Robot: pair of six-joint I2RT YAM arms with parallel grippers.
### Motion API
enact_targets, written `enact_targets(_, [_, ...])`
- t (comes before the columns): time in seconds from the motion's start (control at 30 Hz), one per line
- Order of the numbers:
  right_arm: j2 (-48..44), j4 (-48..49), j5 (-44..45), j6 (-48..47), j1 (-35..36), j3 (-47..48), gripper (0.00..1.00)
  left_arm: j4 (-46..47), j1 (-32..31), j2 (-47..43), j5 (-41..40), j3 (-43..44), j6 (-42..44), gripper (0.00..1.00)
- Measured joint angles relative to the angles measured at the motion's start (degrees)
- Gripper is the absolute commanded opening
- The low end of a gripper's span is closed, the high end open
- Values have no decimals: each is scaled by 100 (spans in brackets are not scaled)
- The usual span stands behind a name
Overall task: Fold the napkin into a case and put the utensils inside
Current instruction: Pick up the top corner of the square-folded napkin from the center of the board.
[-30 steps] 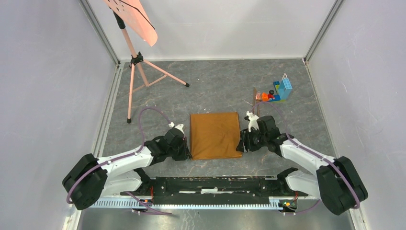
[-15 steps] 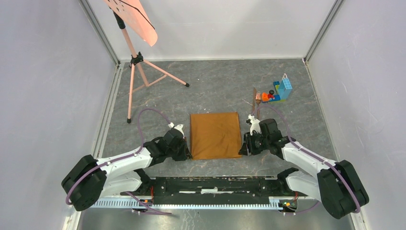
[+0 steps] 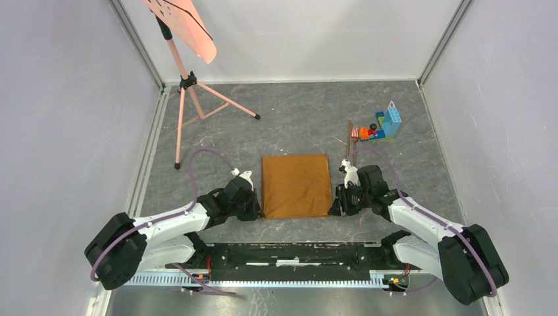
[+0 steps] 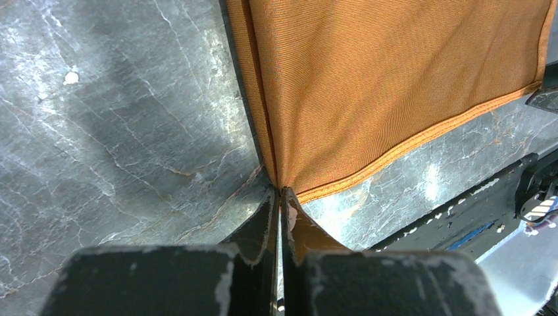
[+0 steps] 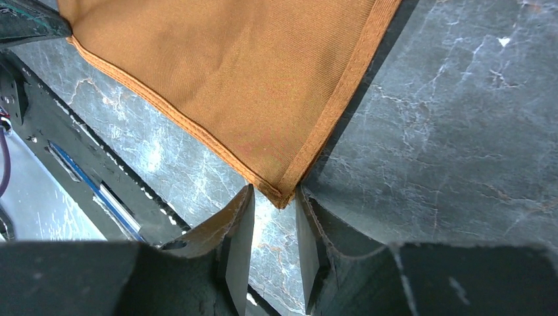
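The orange-brown napkin [image 3: 296, 185] lies flat on the grey table as a folded rectangle. My left gripper [image 3: 258, 212] is at its near-left corner; in the left wrist view the left gripper [image 4: 281, 194] is shut on that corner of the napkin [image 4: 395, 85], which bunches into the tips. My right gripper [image 3: 333, 209] is at the near-right corner. In the right wrist view the right gripper [image 5: 275, 197] is open, and the napkin [image 5: 230, 72] corner tip sits just at its mouth, unclamped. The dark slim utensils [image 3: 351, 139] lie at the far right.
A pile of colourful toy bricks [image 3: 385, 125] stands beside the utensils. A pink sheet on a tripod stand [image 3: 184, 85] occupies the far left. The black rail [image 3: 289, 253] of the arm bases runs along the near edge, close to the napkin's near hem.
My right gripper has slid along the napkin's right edge toward the near corner and narrowed its jaws. The left gripper and the napkin have stayed put.
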Motion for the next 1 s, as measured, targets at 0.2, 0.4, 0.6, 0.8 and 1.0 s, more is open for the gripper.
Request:
enact_targets(0.2, [-11,0,-68,35,0,0,41,81,0,0,17,-31,-2,2])
enact_targets(0.4, [-11,-120,-44,0,0,66,44,111,0,0,37,-44,-2,2])
enact_targets(0.6, [-127,-219,-26,-50,0,175,38,142,0,2,50,-55,-4,2])
enact_targets(0.8, [-153,-208,-52,-33,0,175,39,179,0,28,79,-55,-4,2])
enact_targets(1.0, [-153,-234,11,-63,0,184,44,188,0,35,92,-55,-4,2])
